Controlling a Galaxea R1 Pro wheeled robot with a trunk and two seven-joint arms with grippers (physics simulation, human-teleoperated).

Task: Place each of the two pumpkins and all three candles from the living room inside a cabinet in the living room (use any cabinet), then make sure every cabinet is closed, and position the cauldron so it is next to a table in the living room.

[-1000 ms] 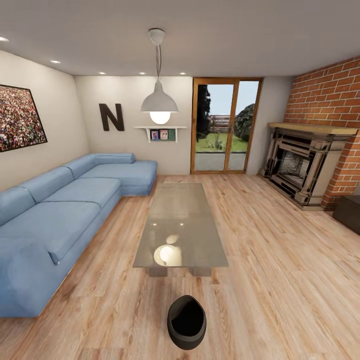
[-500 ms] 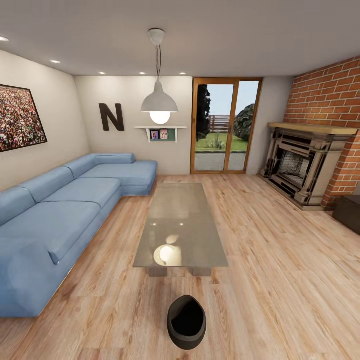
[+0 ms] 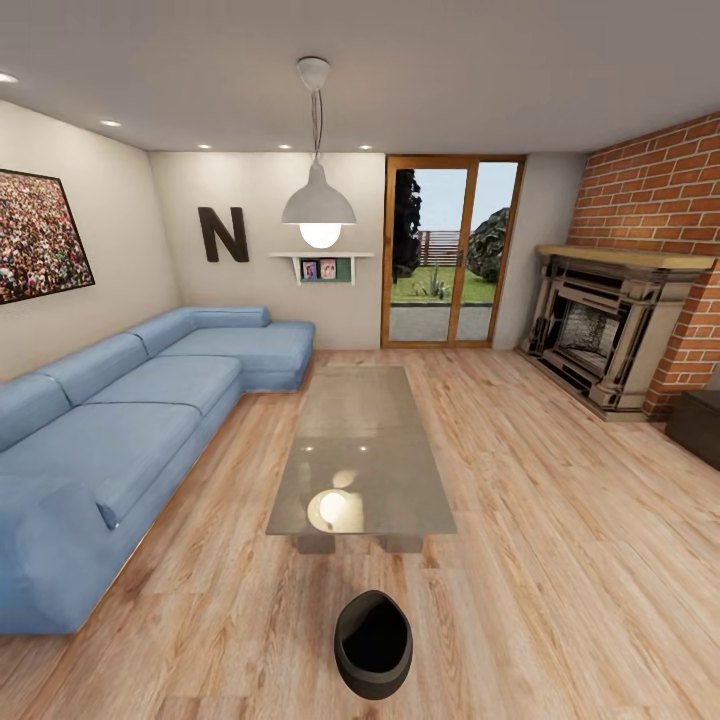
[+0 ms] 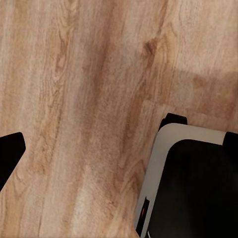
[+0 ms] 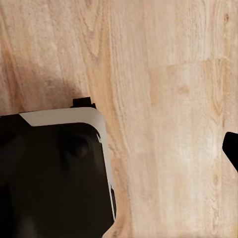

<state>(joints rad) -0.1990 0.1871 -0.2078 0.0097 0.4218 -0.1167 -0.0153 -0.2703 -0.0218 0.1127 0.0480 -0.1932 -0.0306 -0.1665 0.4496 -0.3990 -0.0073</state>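
Note:
The black cauldron (image 3: 373, 643) stands on the plank floor a short way in front of the near end of the glass-topped coffee table (image 3: 360, 450). A corner of the dark-brown cabinet (image 3: 697, 426) juts in at the right edge, beside the fireplace. The pumpkins and candles are out of view. My left gripper (image 4: 119, 156) hangs over bare floor, one black fingertip (image 4: 10, 153) far out at the frame's edge, nothing between the fingers. My right gripper (image 5: 119, 148) hangs likewise, its fingertip (image 5: 231, 148) at the edge. Both look open.
A blue corner sofa (image 3: 120, 430) runs along the left wall. The brick fireplace (image 3: 610, 325) is at the right and a glass door (image 3: 448, 262) at the back. My own black-and-white base (image 4: 193, 183) (image 5: 54, 173) sits under both arms.

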